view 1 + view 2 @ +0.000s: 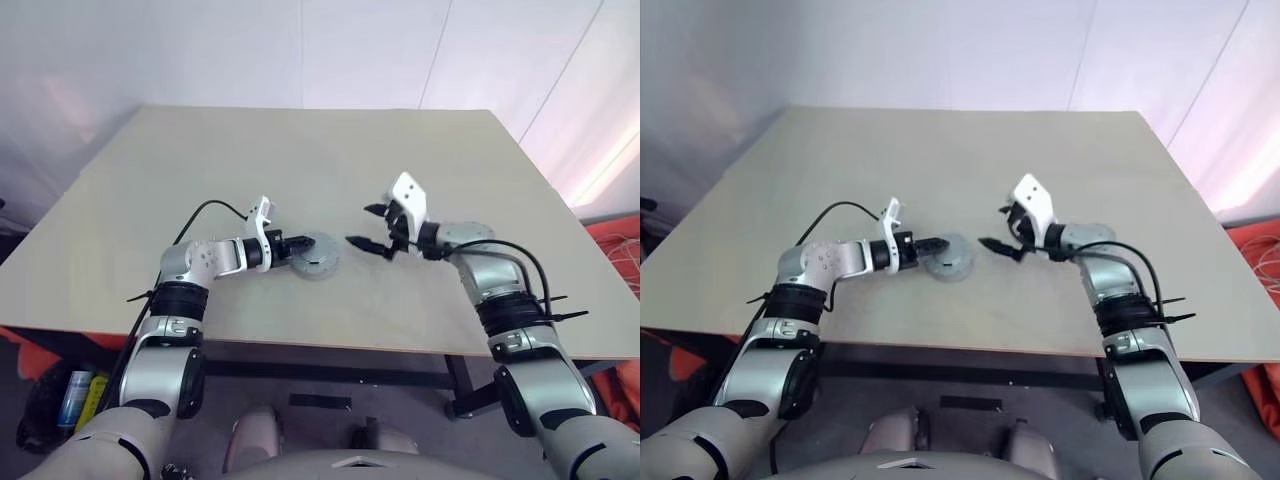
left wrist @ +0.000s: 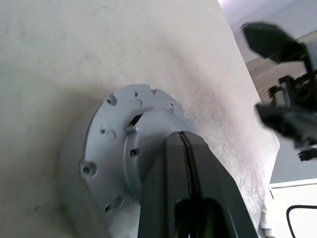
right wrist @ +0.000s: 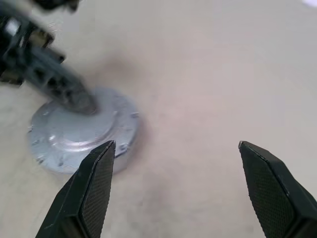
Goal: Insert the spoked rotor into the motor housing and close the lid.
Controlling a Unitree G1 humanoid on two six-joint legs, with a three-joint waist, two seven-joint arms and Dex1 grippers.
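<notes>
Left claw (image 1: 303, 244), shut, presses the flat round grey metal lid (image 1: 318, 257) mid-desk; right claw (image 1: 372, 226) gapes nearby. Closing seems done; next, release.

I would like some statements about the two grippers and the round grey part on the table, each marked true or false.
1. The right gripper is open and holds nothing. True.
2. The lid lies on top of the round grey assembly on the table. True.
3. The left gripper is wide open. False: its fingers are shut, resting on the lid's raised centre.
4. The right gripper grips the lid's rim. False: it is apart from the lid, to the side.
5. Copper windings lie exposed. False: the lid covers the top.
</notes>
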